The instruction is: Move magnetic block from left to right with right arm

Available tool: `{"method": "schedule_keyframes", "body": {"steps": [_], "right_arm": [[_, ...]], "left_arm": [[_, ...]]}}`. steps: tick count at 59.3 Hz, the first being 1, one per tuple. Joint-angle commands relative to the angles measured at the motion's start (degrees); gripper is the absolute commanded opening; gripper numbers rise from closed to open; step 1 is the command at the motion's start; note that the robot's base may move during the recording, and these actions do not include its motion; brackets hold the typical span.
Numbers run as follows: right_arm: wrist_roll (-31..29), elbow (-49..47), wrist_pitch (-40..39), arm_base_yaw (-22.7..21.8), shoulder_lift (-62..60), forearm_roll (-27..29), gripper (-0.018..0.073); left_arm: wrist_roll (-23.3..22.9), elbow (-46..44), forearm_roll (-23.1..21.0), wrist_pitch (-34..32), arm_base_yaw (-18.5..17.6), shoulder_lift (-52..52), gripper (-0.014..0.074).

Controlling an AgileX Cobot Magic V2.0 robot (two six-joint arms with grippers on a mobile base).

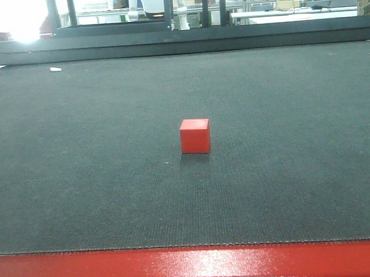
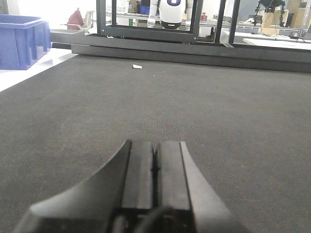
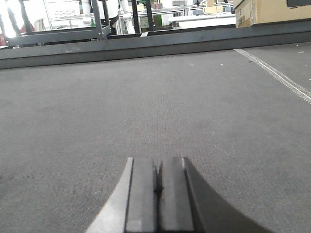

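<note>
The magnetic block [image 1: 195,136], a small plain red cube, stands alone on the dark grey mat [image 1: 79,151] near the middle of the front view. Neither wrist view shows it. My left gripper [image 2: 155,145] is shut with nothing between its flat black fingers, well above the mat. In the right wrist view my right gripper [image 3: 156,161] is likewise shut and empty, hovering well above the mat. Neither arm appears in the front view.
A red table edge [image 1: 193,267] runs along the front. A black raised rail [image 1: 179,41] bounds the far side. A small white scrap [image 2: 137,66] lies near the far left. A blue bin [image 2: 22,39] stands off the mat's left; a cardboard box [image 3: 272,12] far right.
</note>
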Motion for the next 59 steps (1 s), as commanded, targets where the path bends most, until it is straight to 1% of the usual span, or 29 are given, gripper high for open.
{"method": "schedule_keyframes", "body": {"steps": [1, 46, 54, 59], "right_arm": [[-0.55, -0.27, -5.09, -0.36, -1.17, -0.38, 0.0069], [-0.55, -0.27, -5.35, -0.36, -1.18, -0.38, 0.0069], [-0.55, -0.52, -8.39, -0.36, -1.18, -0.38, 0.0069], [-0.55, -3.22, -8.33, -0.36, -1.18, -0.38, 0.0069]], "left_arm": [[-0.25, 0.59, 0.00, -5.17, -0.22, -0.82, -0.0116], [-0.25, 0.59, 0.00, -5.17, -0.22, -0.82, -0.0116], [-0.25, 0.59, 0.00, -5.17, -0.22, -0.82, -0.0116], [-0.25, 0.59, 0.00, -5.17, -0.22, -0.82, -0.0116]]}}
